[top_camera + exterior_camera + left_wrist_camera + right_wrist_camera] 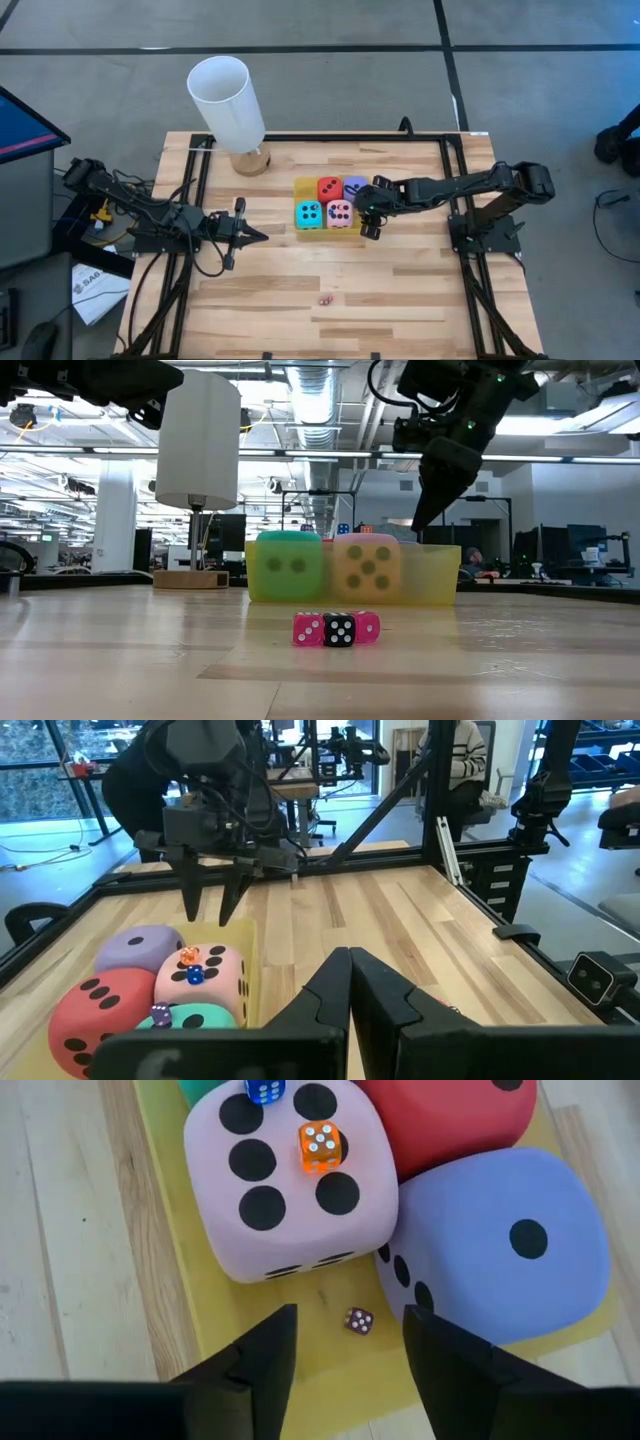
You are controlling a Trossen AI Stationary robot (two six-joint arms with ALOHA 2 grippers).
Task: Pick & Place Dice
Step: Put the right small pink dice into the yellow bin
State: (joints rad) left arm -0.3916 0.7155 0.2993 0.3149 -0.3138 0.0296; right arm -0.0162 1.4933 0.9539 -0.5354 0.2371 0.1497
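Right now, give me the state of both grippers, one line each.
Left gripper: shut, empty, waiting over bare table left of the yellow tray.
Right gripper: open, holding nothing, over the tray edge by the pink die and purple die.

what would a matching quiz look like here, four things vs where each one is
Things:
1. orange tiny die
2. purple die
3. right hand
4. lamp

Places:
A. far-left corner of the table
B. open above the tray's edge
C. on top of the pink die
D. in the yellow tray, next to the red die

Pairs: 1-C, 2-D, 3-B, 4-A
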